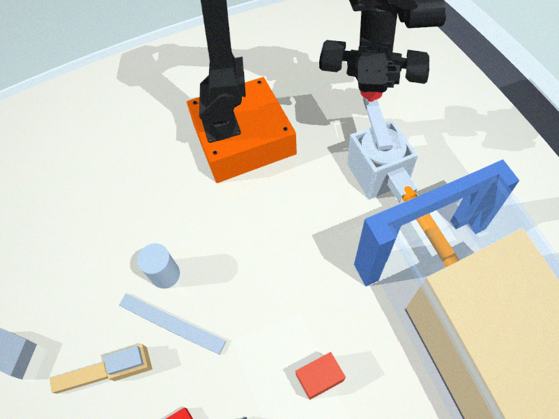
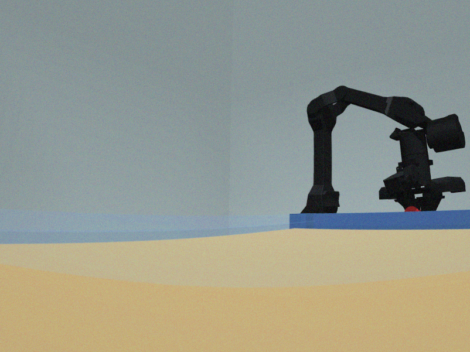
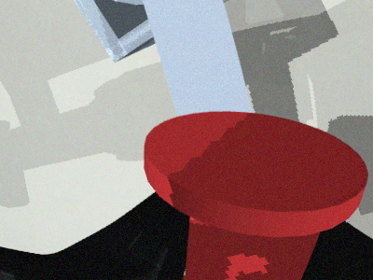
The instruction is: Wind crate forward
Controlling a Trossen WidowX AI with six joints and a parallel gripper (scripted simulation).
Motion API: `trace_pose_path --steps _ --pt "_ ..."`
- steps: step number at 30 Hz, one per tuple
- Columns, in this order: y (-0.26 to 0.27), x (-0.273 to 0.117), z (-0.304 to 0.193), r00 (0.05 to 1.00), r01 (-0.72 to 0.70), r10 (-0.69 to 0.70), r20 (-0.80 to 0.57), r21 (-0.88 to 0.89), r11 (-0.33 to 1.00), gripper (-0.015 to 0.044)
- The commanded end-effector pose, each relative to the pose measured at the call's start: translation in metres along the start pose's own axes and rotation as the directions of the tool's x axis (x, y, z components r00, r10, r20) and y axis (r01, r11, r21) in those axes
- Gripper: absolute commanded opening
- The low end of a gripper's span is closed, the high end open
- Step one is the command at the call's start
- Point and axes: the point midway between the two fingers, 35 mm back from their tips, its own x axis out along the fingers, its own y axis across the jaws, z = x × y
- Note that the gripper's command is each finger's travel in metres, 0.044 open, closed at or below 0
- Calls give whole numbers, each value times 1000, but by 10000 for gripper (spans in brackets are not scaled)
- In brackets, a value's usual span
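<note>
My gripper (image 1: 371,90) (image 3: 252,257) is shut on the red knob (image 1: 371,95) (image 2: 411,209) (image 3: 261,163) of the winch handle. The handle's pale arm (image 1: 378,125) (image 3: 200,51) runs from the knob to the top of the pale box-shaped winch (image 1: 361,167) (image 3: 117,51). The key end is hidden in the winch. An orange strap (image 1: 435,232) runs from the winch under the blue frame (image 1: 433,201) (image 2: 372,221) to the tan crate (image 1: 494,288) (image 2: 235,317). The crate looks flat, with a gap between its front and the frame. Its underside is hidden.
The orange arm base (image 1: 261,120) is left of the winch. A pale cylinder (image 1: 155,259), a flat pale bar (image 1: 172,322), a wooden-handled tool (image 1: 79,377) and a red block (image 1: 320,374) lie on the bench. Clear guard panels (image 1: 536,223) flank the crate.
</note>
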Motion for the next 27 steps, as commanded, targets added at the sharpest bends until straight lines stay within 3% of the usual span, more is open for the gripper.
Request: trace_pose_path --steps 1,27 --pt "-14 2 6 1000 26 -26 9 5 1000 0" --pt "-51 1 45 999 30 -30 13 5 1000 0"
